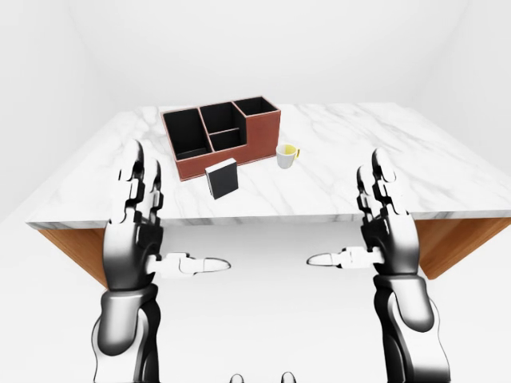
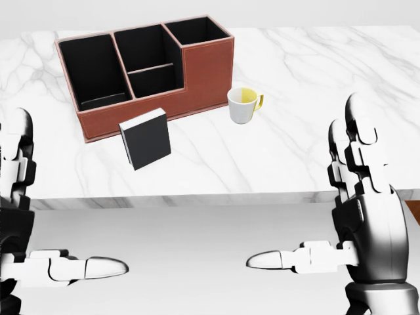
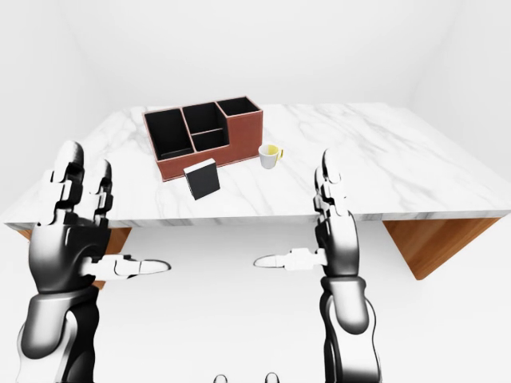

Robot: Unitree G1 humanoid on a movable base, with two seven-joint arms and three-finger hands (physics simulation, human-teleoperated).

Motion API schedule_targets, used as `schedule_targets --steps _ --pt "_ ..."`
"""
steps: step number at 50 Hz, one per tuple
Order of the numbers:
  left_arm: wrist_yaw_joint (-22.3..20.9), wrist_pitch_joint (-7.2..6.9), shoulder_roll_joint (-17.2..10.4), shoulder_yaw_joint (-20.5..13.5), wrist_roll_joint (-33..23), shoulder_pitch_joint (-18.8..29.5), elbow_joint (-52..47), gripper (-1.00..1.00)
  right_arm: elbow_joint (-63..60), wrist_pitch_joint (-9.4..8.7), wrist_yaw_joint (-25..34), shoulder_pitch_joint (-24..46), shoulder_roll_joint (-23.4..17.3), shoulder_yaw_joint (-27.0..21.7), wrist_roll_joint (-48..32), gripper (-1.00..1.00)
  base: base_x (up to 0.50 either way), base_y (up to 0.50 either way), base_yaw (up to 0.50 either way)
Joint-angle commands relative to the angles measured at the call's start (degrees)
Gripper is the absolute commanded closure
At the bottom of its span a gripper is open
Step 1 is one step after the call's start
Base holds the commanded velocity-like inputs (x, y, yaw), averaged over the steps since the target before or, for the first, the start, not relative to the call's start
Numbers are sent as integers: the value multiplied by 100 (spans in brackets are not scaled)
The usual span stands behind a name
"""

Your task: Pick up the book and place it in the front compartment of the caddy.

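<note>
Bright, even, shadowless simulator light; sharp renders throughout, with no glare, blur or edge distortion.

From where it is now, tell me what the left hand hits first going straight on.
Probably nothing soon: the open left hand points across bare table, left of the book and caddy. Depth is unclear.

Bare counter (image 2: 315, 85) right of mug (image 2: 243, 105); caddy (image 2: 197, 72) close behind book (image 2: 146, 138); near edge unobstructed.
</note>
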State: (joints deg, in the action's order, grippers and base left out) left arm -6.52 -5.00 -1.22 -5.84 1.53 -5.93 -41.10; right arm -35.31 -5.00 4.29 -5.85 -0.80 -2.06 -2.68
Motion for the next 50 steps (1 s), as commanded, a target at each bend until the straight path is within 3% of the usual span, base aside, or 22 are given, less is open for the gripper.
schedule_targets --steps 1,6,36,50 --pt "-107 0 -11 -332 92 62 -441 -100 -408 0 65 -103 1 37 -23 -100 0 0 0" --pt "-81 0 18 -197 56 29 -293 -100 -461 0 56 -59 25 -24 46 -100 0 36 0" --pt "-76 0 7 -160 67 36 -340 -100 -536 0 55 -99 23 16 61 -100 0 49 0" --pt "-71 0 12 -123 54 14 -309 -100 -683 0 -32 -110 30 80 -151 -100 0 5 0"
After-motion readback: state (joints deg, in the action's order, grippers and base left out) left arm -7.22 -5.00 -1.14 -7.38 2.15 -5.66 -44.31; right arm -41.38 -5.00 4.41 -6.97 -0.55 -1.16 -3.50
